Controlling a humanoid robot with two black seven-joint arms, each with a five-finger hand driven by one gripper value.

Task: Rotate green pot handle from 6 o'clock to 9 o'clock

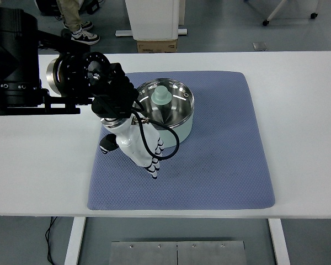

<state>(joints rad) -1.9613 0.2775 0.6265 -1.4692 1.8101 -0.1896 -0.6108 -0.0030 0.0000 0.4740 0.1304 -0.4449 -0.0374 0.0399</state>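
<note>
The pale green pot (174,113) with a shiny steel inside stands on the blue mat (220,160), left of its middle. A pale green knob (161,97) sits on the pot's glass lid. My left hand (146,157), white with black-tipped fingers (154,168), reaches in from the left and lies just in front of the pot's near-left wall. Its fingers are stretched out toward the near edge and its thumb (107,144) sticks out to the left. No handle shows on the pot; the side nearest the hand is covered by the hand and a black cable (174,144).
The mat lies on a white table (303,110). My black arm housing (22,66) fills the far left. Beyond the table are a cardboard box (156,46), a white stand (154,19) and a person's shoes (84,34).
</note>
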